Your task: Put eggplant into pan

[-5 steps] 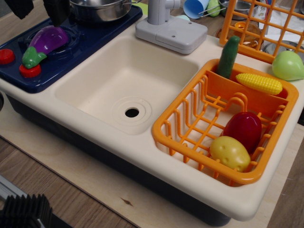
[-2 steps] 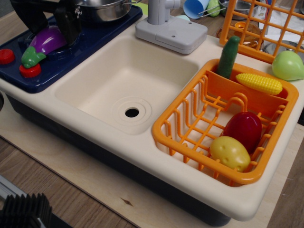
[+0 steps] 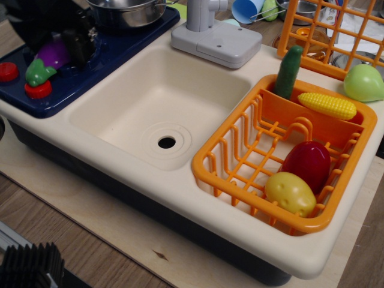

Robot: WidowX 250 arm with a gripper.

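At upper left, the black hand (image 3: 55, 37) is straddling the glossy purple plastic eggplant (image 3: 51, 55) lying on the dark blue stovetop (image 3: 102, 57), apparently positioning for a grasp; whether it is gripping, I cannot tell. The round silver metal pan (image 3: 129, 12) is sitting just behind, awaiting it.

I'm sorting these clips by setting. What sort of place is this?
Most likely a toy play kitchen on a wooden tabletop: a cream plastic sink with a grey faucet, a navy toy stove, and an orange basket of plastic vegetables.
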